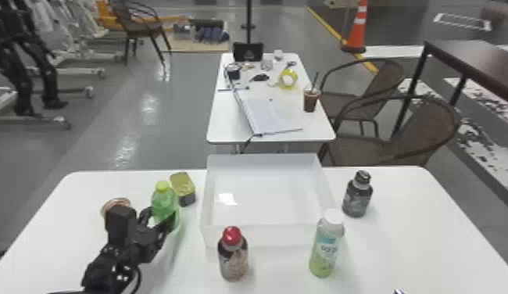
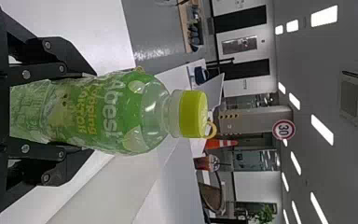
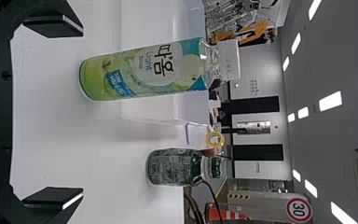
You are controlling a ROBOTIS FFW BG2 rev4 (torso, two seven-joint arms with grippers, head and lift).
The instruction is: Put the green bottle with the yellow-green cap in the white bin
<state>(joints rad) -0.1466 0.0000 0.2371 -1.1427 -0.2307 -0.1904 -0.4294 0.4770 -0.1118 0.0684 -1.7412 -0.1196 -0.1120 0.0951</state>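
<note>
Presently has the left gripper (image 1: pixel 159 219) snug around the body of the green bottle (image 1: pixel 164 202), with the yellow-green cap (image 1: pixel 162 186) upright beyond the fingertips. Holds it left of the white bin (image 1: pixel 270 235), short of the table's (image 1: pixel 405 242) far edge.

My left pincer (image 1: pixel 162 219), fingers drawn in; my right pincer (image 1: pixel 399 291), fingers wide apart.
Directly behind the left pincer sits my black wrist (image 1: pixel 142 238); my jointed arm (image 1: pixel 104 269) slants back from there, leftward. Both pincers' paired fingers face each other.
</note>
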